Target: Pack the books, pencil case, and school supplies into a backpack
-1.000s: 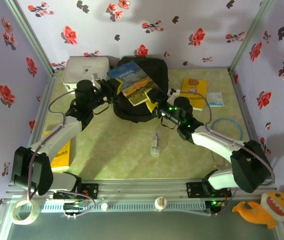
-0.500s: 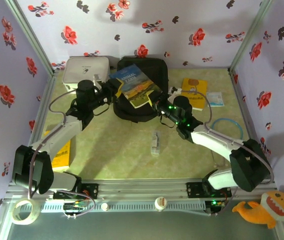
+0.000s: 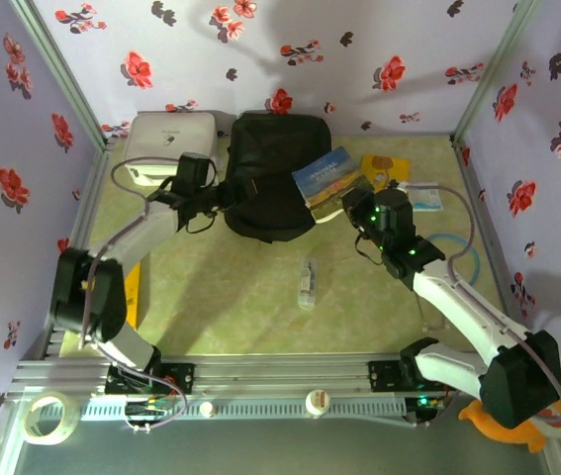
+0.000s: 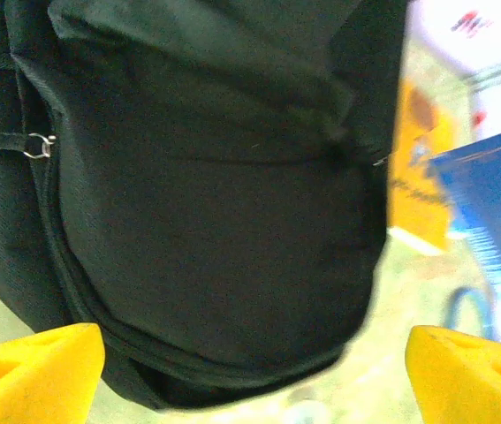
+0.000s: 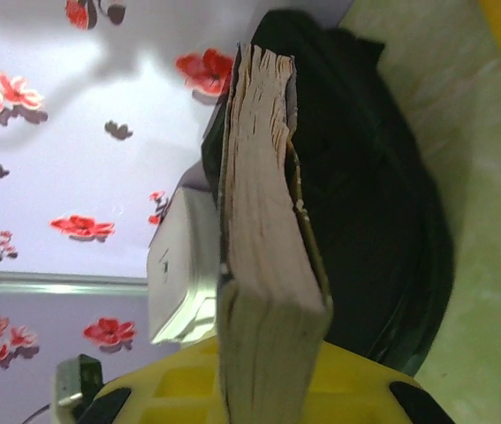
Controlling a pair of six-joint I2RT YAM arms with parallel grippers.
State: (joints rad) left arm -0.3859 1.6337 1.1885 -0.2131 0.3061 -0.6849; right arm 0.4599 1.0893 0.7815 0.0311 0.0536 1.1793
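Note:
The black backpack lies at the back centre, its zip open in the left wrist view. My left gripper is at the pack's left edge, open, its yellow fingertips wide apart with the pack's lower edge beyond them. My right gripper is shut on the blue book, held just right of the pack. In the right wrist view the book's page edge stands between the yellow fingers, with the backpack behind. The yellow book lies flat behind it.
A white rounded box stands back left. A small white-blue packet and a blue ring lie at the right. A clear small tube lies mid-table. A yellow flat item lies left, under the left arm.
The right gripper carried the blue book from over the backpack to its right side and lower. The left arm shifted back towards the pack's left edge.

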